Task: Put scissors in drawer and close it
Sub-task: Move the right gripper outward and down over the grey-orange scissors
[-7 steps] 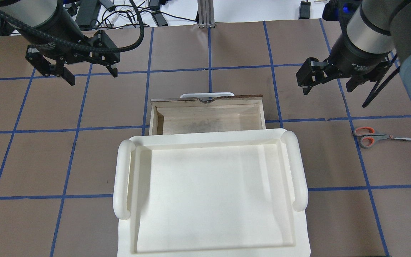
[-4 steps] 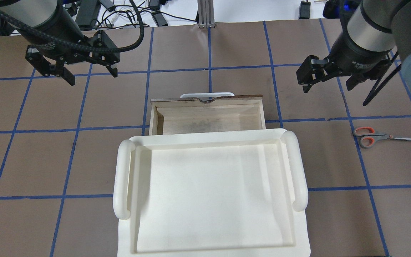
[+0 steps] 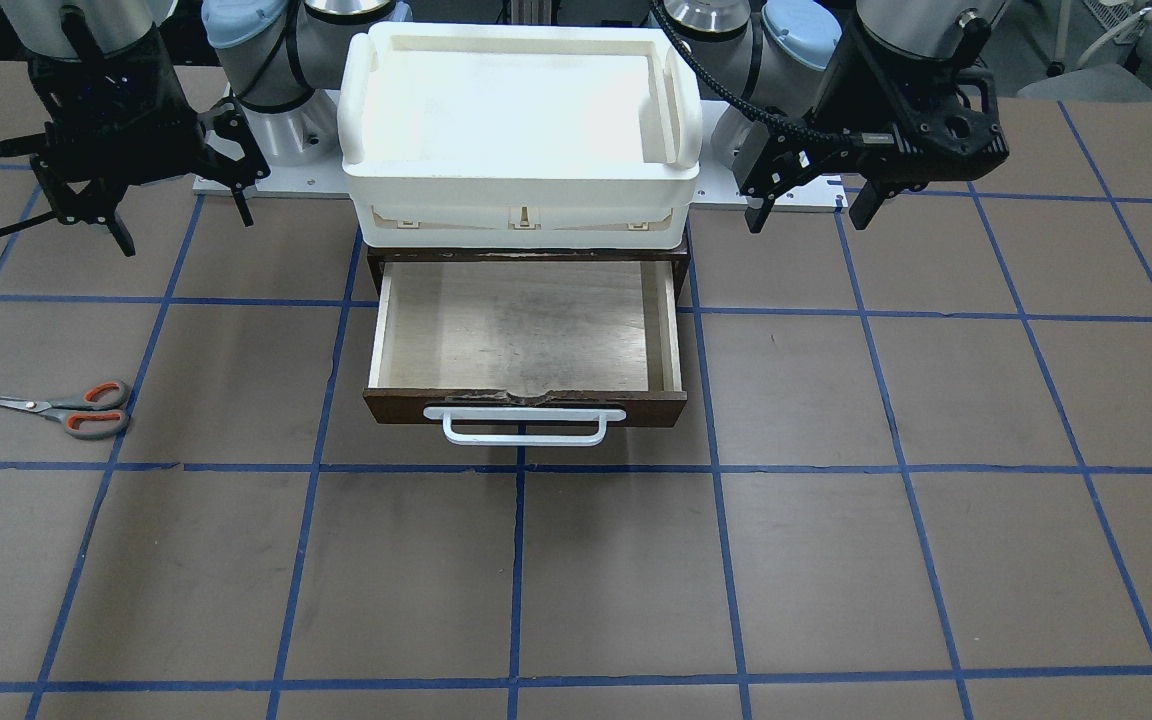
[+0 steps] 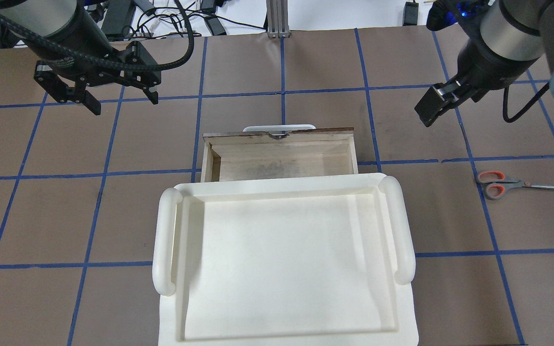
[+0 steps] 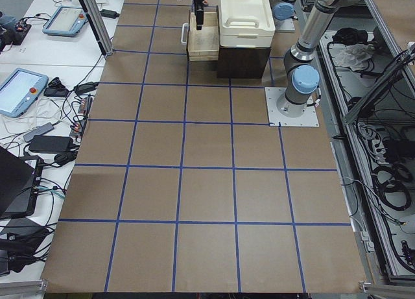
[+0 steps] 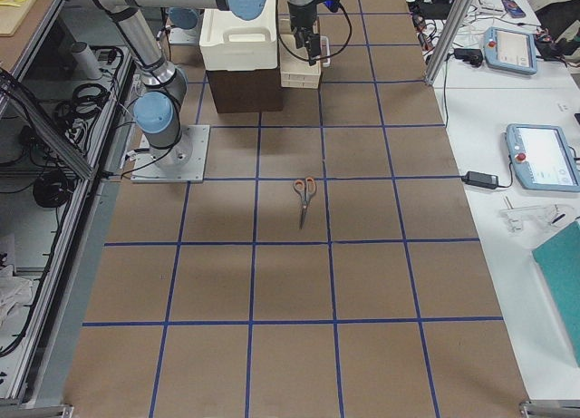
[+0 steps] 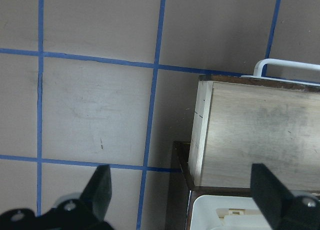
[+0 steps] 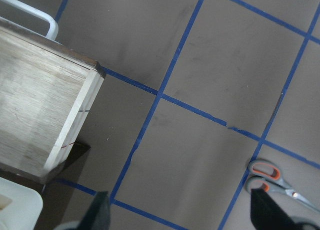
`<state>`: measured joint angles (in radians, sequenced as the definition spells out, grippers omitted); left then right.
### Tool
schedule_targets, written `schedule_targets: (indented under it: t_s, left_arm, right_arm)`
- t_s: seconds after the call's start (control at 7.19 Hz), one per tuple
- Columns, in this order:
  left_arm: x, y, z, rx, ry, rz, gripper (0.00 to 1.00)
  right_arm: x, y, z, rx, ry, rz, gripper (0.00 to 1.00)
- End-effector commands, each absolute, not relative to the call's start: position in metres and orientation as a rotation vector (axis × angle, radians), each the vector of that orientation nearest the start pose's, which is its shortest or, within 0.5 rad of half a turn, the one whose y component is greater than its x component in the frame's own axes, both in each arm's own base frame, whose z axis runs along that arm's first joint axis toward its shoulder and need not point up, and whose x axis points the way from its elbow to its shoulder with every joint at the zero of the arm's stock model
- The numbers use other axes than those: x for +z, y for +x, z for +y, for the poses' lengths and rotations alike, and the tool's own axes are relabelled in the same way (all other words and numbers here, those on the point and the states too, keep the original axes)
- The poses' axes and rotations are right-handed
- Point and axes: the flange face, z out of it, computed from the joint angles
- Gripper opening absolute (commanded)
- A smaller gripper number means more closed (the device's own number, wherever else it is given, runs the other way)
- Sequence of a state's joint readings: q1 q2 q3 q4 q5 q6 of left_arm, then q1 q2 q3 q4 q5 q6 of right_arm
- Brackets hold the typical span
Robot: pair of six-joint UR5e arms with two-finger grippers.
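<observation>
The scissors (image 4: 503, 184) lie flat on the brown table on my right side, well apart from the drawer, with their orange-lined handles toward it; they also show in the front view (image 3: 61, 408) and in the right wrist view (image 8: 275, 177). The drawer (image 4: 282, 161) is pulled open and its pale wooden interior (image 3: 526, 335) is empty. My right gripper (image 3: 186, 230) is open and empty, held above the table beyond the drawer's right corner, and apart from the scissors. My left gripper (image 4: 124, 105) is open and empty, beyond the drawer's left corner.
A large white plastic tray (image 4: 166, 240) sits on top of the dark cabinet (image 3: 676, 262) that holds the drawer. The drawer's white bar handle (image 3: 524, 425) faces away from me. Cables and devices lie past the table's far edge (image 4: 161, 21).
My right gripper has turned about its wrist and shifted slightly right and away from me. The left gripper, drawer and scissors have not moved.
</observation>
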<state>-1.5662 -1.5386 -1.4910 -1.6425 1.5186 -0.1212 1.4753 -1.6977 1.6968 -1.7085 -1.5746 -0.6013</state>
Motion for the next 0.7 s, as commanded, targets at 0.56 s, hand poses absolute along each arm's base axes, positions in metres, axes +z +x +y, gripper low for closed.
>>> schedule_targets:
  t_s: [0.56]
  left_arm:
    - [0.535, -0.136, -0.481, -0.059, -0.199, 3.189, 1.0]
  right_arm:
    - [0.437, -0.096, -0.511, -0.062, -1.484, 2.822, 1.0]
